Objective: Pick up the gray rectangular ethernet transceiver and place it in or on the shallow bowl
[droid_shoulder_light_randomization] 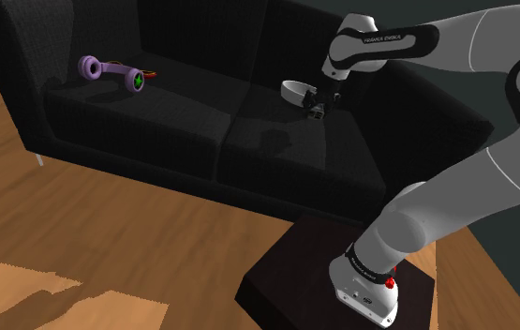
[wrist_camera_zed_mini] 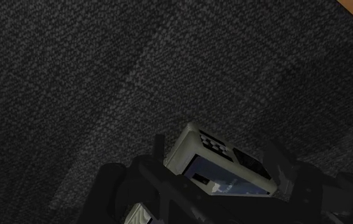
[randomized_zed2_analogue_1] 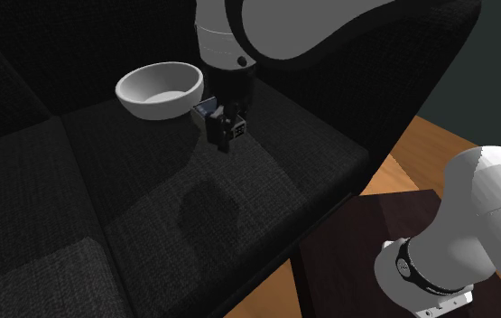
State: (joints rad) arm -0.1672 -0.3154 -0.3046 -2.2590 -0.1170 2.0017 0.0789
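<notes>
My black gripper (randomized_zed2_analogue_1: 224, 129) hangs above the dark sofa seat, shut on the grey rectangular transceiver (randomized_zed2_analogue_1: 212, 112). In the wrist view the transceiver (wrist_camera_zed_mini: 222, 167) lies clasped between the fingers, its pale grey body and dark ports facing the camera. The white shallow bowl (randomized_zed2_analogue_1: 160, 89) rests on the seat just beside the gripper, toward the second exterior view's left. In the shoulder view the gripper (droid_shoulder_light_randomization: 319, 110) holds the transceiver (droid_shoulder_light_randomization: 317, 113) right next to the bowl (droid_shoulder_light_randomization: 295, 92), near the sofa's backrest. The gripper's shadow falls on the cushion below.
A purple handset-shaped object (droid_shoulder_light_randomization: 114, 72) lies on the far seat cushion at the shoulder view's left. The black sofa (droid_shoulder_light_randomization: 155, 122) has a tall backrest and armrests. Wooden floor (droid_shoulder_light_randomization: 108, 244) lies in front, and the dark stand (droid_shoulder_light_randomization: 286, 272) sits beside the sofa.
</notes>
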